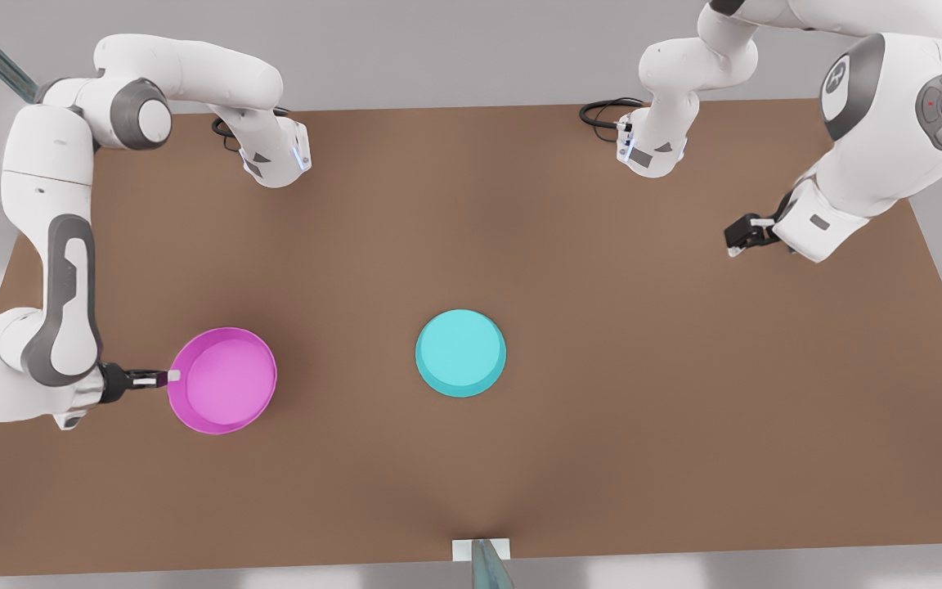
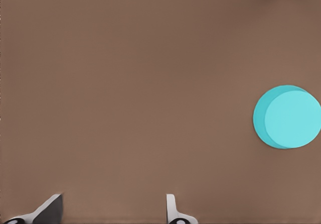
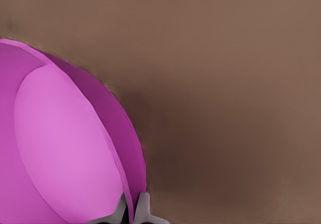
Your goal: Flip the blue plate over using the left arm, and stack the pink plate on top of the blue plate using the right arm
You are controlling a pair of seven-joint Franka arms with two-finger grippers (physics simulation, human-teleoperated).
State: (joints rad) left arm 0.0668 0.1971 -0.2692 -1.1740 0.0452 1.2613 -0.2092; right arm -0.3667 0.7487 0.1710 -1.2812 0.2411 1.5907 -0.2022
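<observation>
1. A brown table (image 1: pixel 602 368) carries 2 round plates of matching size, with a white robot arm at each end.
2. The blue plate (image 1: pixel 461 353) sits near the table's middle with its flat base facing up, so it looks already flipped. Nothing touches it.
3. The pink plate (image 1: pixel 222 379) sits well apart from the blue plate, toward the front view's left, with its paler inside facing up.
4. The right gripper (image 1: pixel 167 377) is at the pink plate's edge farthest from the blue plate. Its fingers (image 3: pixel 143 206) are pinched closed on the rim.
5. The left gripper (image 1: pixel 734 239) waits well apart from the blue plate, toward the front view's right, fingers spread and holding nothing.
6. Risk, as a judgement: a rim pinch on 1 side may let the pink plate tilt or slip when lifted, and an off-centre release could leave it sliding off the blue plate's base.
</observation>
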